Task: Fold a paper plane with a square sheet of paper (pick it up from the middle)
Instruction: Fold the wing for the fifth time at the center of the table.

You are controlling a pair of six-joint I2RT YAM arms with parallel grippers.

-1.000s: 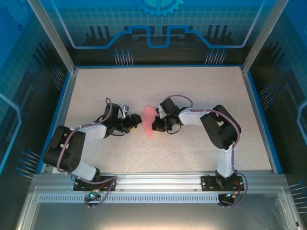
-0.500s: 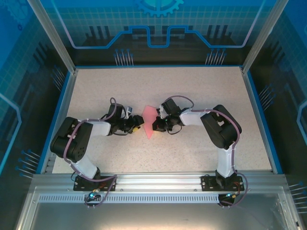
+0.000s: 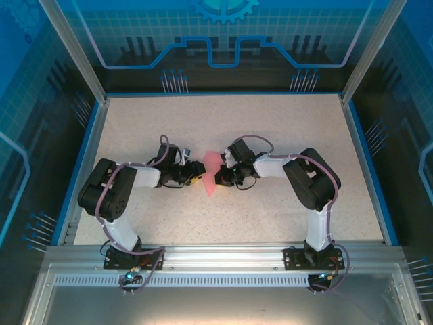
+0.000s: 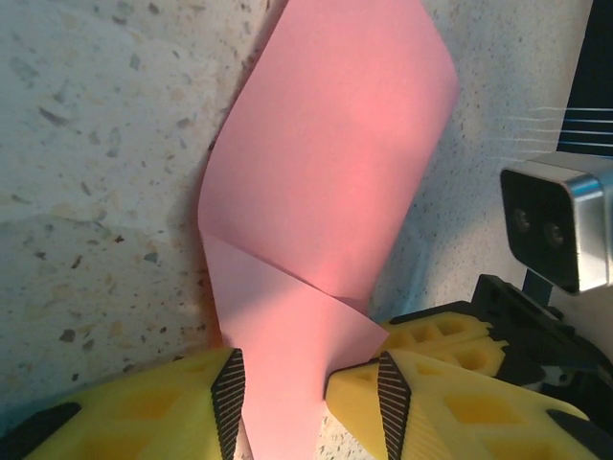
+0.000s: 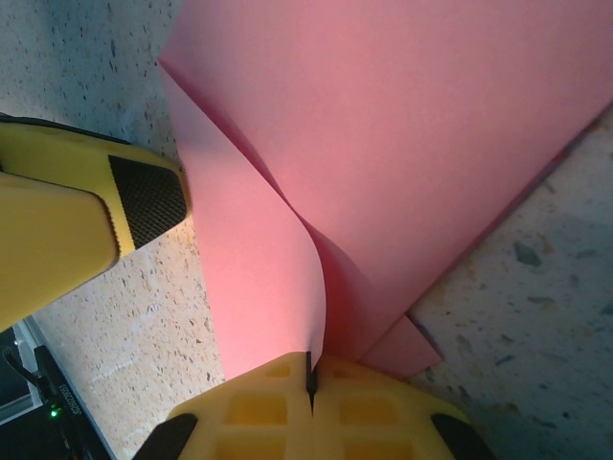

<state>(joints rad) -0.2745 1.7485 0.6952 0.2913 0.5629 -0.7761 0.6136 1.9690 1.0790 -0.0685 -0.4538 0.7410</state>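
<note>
1. Top external view: my left gripper (image 3: 196, 180) lies low on the table (image 3: 270, 128), just left of centre, pointing right at the sheet (image 3: 212, 170).
2. On the left wrist camera I see its jaws partly apart, straddling the sheet's narrow lower end. One pad (image 4: 228, 398) meets the paper's edge, while bare table shows between the paper and the other pad.
3. The sheet sits mid-table between my two grippers. It is pink and folded along a diagonal crease, and its wider part curves.
4. My right gripper (image 3: 222, 177) reaches in from the right and touches the sheet's right side.
5. On the right wrist camera its yellow fingers (image 5: 259, 412) are pressed together, pinching a curled edge of the sheet in their seam. The left gripper's padded finger sits just beside the paper.
</note>
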